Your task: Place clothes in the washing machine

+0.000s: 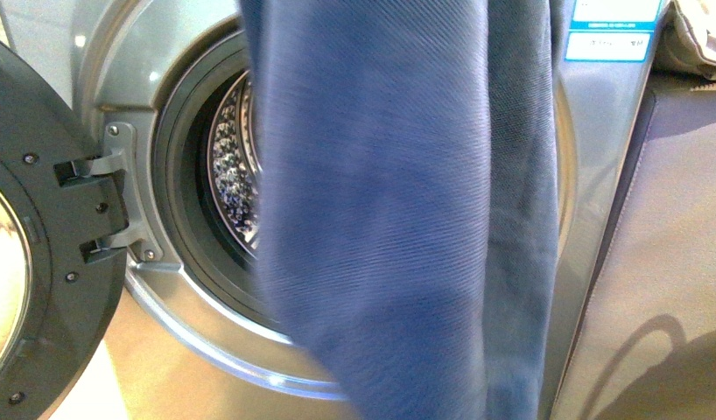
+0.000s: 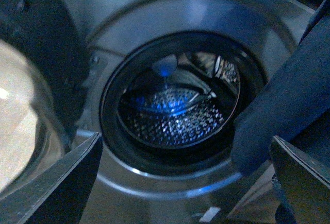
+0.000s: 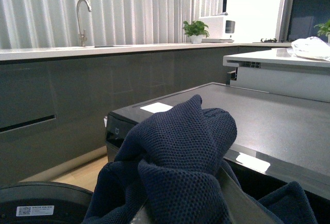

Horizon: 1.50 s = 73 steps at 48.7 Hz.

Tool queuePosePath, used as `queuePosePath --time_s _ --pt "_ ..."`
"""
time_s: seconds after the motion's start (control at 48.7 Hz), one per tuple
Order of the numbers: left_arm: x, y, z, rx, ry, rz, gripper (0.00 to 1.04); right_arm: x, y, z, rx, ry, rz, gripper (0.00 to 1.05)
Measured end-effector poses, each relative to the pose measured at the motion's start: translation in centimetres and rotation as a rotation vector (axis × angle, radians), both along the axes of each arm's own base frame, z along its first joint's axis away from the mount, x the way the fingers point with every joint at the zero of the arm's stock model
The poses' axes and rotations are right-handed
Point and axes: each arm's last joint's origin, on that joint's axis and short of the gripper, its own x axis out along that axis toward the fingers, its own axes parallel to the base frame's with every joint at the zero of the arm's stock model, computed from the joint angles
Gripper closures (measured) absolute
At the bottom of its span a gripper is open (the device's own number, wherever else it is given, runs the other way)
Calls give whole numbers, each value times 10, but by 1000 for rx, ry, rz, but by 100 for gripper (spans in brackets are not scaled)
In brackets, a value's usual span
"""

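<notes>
Navy knitted fabric garment (image 1: 398, 210) hangs high, draped close in front of the round porthole of the silver-grey front-loading washing machine (image 1: 153, 44), its dark grey door (image 1: 66, 227) swung open at left. Right pincer (image 3: 196, 208) pinches the bunched cloth. Left pincer (image 2: 185, 141) is spread wide and empty, facing the perforated steel drum (image 2: 175, 116).

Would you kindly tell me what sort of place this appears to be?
Most likely a modern home kitchen with laundry appliances, possibly a showroom: an open front-loading washing machine, a long counter with a gooseneck faucet, and a potted plant before pale curtains.
</notes>
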Motion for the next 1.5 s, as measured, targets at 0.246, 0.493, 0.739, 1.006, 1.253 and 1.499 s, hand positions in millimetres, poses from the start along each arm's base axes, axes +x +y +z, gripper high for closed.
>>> queuePosePath --time_s 0.246,0.493,0.739,1.006,1.253,1.499 --pt "28 -12 79 97 -181 -179 6 0 0 0 0 0 0 98" --pt "52 -34 123 131 -293 -432 6 0 0 0 0 0 0 98" --pt "70 -81 144 128 -352 -682 6 0 0 0 0 0 0 98" --pt "97 -120 162 151 -408 -716 6 0 0 0 0 0 0 98" --pt "127 -143 169 177 -435 -623 6 0 0 0 1 0 -1 98" --pt "136 -170 159 195 -447 -597 6 0 0 0 1 1 -4 98"
